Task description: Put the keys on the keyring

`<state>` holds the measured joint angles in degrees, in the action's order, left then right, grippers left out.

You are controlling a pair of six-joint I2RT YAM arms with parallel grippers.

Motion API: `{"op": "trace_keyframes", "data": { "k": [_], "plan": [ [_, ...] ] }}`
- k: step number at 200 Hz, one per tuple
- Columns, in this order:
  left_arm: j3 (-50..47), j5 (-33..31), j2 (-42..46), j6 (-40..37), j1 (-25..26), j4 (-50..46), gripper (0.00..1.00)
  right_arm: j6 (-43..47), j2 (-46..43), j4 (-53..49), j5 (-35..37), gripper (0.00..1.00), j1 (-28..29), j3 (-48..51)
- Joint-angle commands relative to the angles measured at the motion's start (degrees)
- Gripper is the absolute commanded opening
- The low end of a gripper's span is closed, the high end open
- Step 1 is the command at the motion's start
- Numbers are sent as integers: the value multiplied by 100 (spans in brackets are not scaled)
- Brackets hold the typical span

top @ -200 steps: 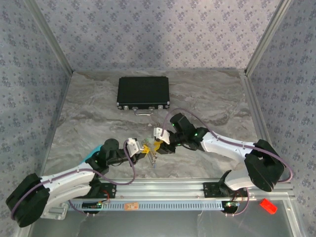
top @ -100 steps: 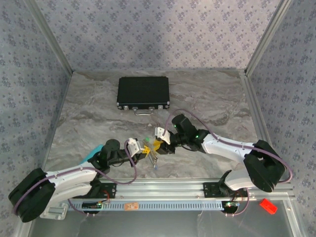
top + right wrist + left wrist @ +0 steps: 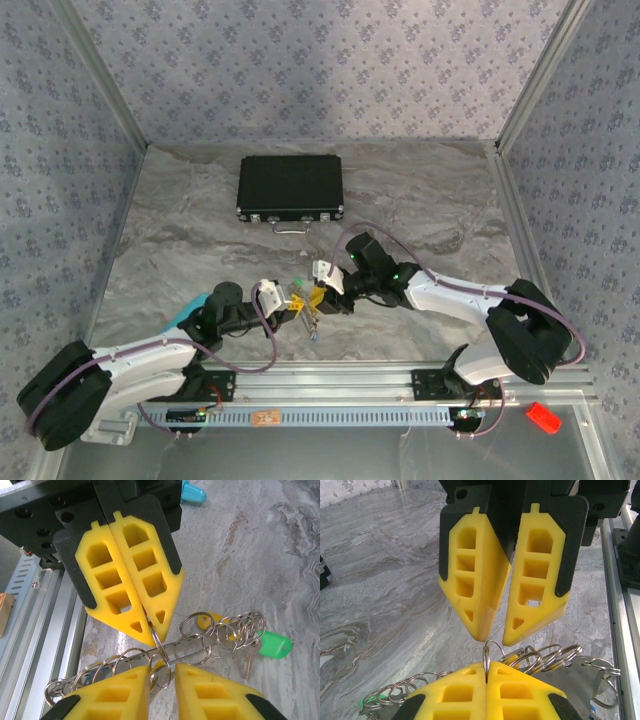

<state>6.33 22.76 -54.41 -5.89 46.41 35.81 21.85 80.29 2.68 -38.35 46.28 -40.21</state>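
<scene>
Marble tabletop (image 3: 450, 200), black case (image 3: 290, 188) behind, left claw (image 3: 486, 669) pinching keyring (image 3: 210, 640), right claw (image 3: 494, 639) slightly parted opposite

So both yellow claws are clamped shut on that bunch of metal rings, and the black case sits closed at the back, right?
Not quite. Only the left gripper is shut on the keyring; the right gripper has its fingers apart, as the left wrist view shows. The black case does sit closed at the back.
</scene>
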Motion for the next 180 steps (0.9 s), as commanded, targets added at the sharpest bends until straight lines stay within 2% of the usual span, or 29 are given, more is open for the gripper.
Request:
{"op": "trace_keyframes", "data": {
  "k": [1, 33, 64, 106, 119, 155, 180],
  "plan": [
    [61, 148, 102, 58, 3, 233, 0, 23, -29, -169, 27, 20, 49, 44],
    [62, 149, 149, 55, 6, 200, 0, 37, 36, -160, 90, 15, 68, 21],
    [48, 157, 162, 62, 9, 211, 0, 12, 107, -184, 136, 3, 81, -25],
    [35, 177, 178, 70, 3, 260, 0, -14, 251, -181, 45, 2, 111, -109],
    [35, 169, 186, 70, 8, 260, 0, -22, 279, -158, 7, 3, 134, -127],
    [26, 160, 260, 60, 8, 207, 0, -84, 236, -79, -15, 17, 108, -59],
    [0, 158, 307, 55, 9, 183, 0, -110, 142, -58, -28, 21, 74, -6]
  ]
}}
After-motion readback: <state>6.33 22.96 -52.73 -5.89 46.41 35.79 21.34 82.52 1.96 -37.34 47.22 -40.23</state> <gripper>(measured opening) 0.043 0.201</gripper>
